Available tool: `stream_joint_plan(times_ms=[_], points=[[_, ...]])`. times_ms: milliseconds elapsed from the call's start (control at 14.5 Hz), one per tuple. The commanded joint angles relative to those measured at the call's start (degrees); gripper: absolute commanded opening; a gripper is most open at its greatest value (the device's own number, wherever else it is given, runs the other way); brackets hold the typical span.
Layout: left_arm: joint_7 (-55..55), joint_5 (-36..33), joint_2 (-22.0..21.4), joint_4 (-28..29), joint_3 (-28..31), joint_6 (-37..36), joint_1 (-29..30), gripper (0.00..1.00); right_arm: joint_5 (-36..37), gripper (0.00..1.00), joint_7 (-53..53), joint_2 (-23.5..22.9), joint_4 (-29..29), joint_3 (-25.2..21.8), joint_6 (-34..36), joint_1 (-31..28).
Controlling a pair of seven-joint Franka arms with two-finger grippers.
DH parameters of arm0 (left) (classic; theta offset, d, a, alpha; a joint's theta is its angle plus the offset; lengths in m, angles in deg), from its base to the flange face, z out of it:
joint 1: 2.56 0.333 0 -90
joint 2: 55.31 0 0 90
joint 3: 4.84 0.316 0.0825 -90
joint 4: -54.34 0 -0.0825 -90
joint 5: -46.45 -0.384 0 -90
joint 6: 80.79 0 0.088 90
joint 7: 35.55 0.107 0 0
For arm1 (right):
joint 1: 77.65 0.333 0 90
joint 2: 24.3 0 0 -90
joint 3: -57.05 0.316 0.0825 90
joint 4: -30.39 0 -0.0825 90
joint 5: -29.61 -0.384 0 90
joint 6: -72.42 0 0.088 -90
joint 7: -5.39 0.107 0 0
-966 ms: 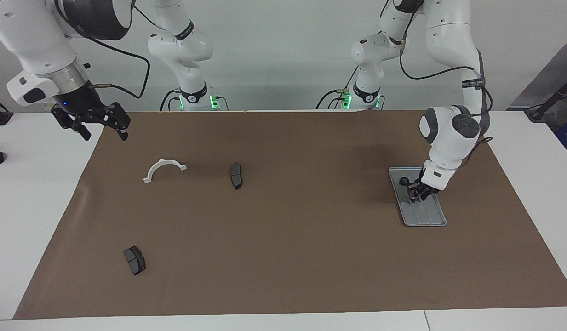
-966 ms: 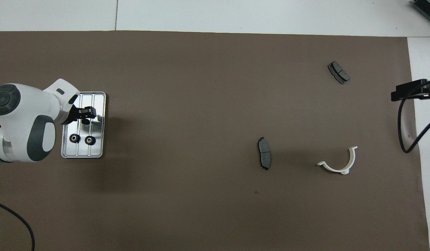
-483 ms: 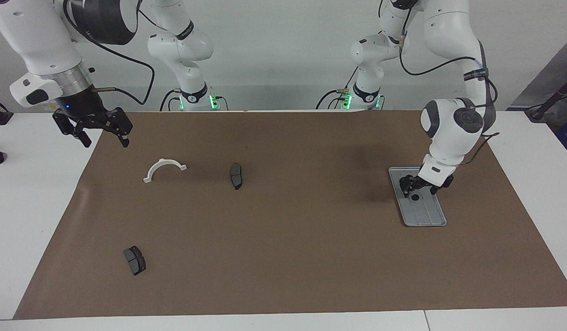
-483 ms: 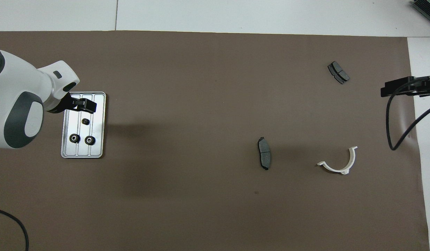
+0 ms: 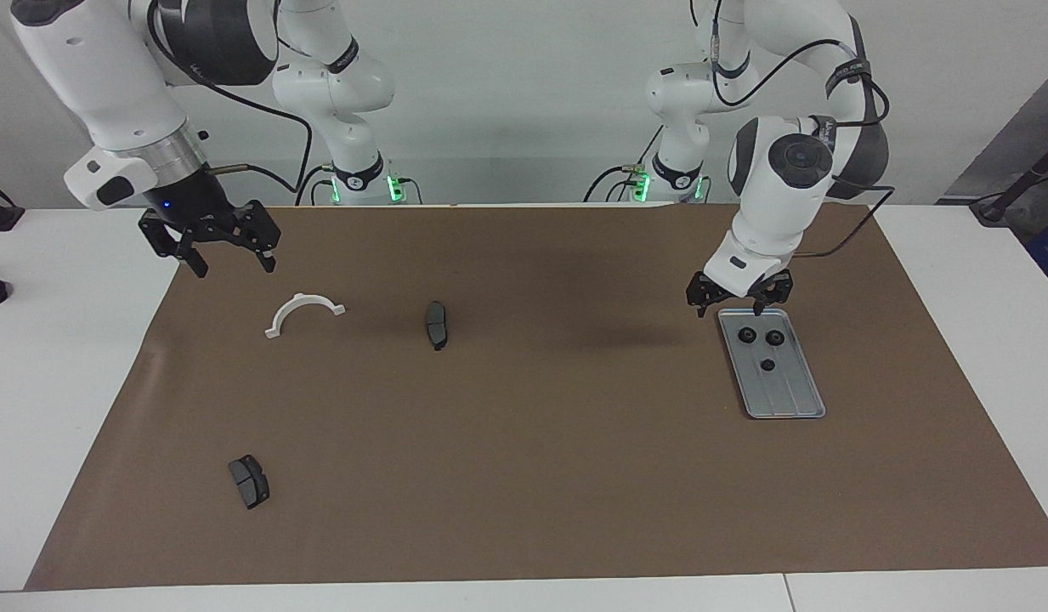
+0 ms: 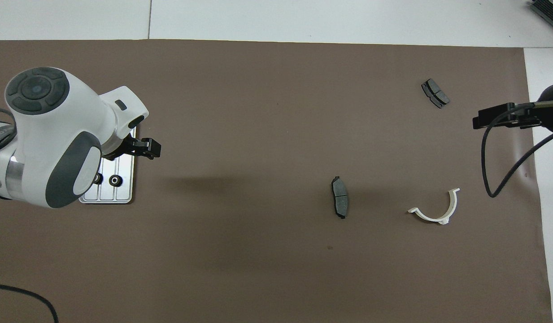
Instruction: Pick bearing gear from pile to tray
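Three black gears (image 5: 762, 346) lie in the tray (image 5: 800, 404), so the left pincer (image 5: 739, 299) hangs open and empty over its robot-side rim, while the right pincer (image 5: 220, 246), also open and empty, waits well apart from it

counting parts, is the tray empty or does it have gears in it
Not empty. Three small black gears lie in the tray, two toward its robot end; the rest is bare.

Both arms are glossy white with rounded shells and dark grey joint caps. Black cables loop along their links. Green lights glow at the two bases. The right arm's wrist carries a silver metal ring and a small blue light above black finger linkages.
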Motion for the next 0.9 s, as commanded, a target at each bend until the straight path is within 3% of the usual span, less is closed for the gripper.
stream_joint_plan(times_ms=[0,345,828], points=[[0.19,0.83,-2.52,-1.85,1.29,-4.21,0.96,1.0,-1.49,1.0,-0.63,1.72,-2.11,0.0,-0.21,-0.06],[5.53,5.05,-2.61,-12.56,1.82,-12.82,5.52,1.0,-1.49,1.0,-0.63,1.8,-2.11,0.0,-0.3,-0.14],[7.05,5.14,-2.78,-16.71,1.91,-18.29,6.06,1.0,-1.14,1.0,-0.8,1.72,-2.02,-0.09,-0.39,-0.59]])
